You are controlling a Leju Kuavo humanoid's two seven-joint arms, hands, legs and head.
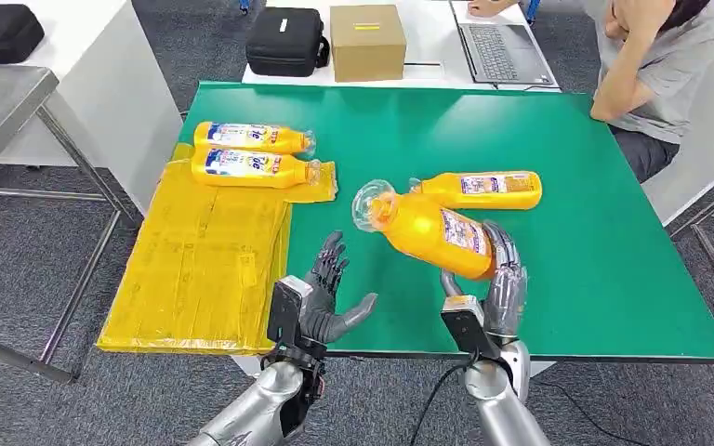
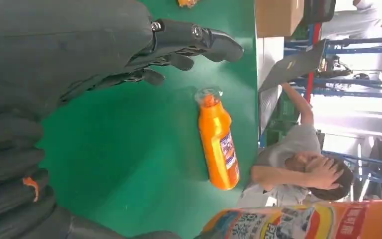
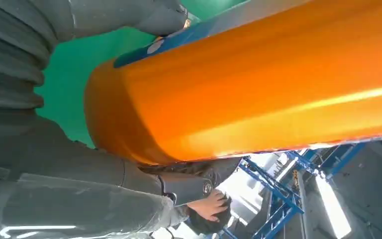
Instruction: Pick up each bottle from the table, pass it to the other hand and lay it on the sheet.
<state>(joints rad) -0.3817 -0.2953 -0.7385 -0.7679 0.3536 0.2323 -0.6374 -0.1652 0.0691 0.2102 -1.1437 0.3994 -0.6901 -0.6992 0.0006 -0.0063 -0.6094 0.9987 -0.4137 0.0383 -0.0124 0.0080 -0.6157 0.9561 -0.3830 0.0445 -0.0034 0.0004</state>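
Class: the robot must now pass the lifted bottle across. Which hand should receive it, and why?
The left hand: it is open and empty, near the yellow sheet. The right hand already grips the lifted bottle.

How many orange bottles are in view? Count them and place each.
4. Two bottles lie on the yellow sheet: far bottle, near bottle. The right hand holds one above the green table. One lies on the table behind it.

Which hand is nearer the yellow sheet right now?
Left. The left hand, open, hovers over the green table's near edge just beside the yellow sheet. The right hand holds an orange bottle farther off, toward the table's middle.
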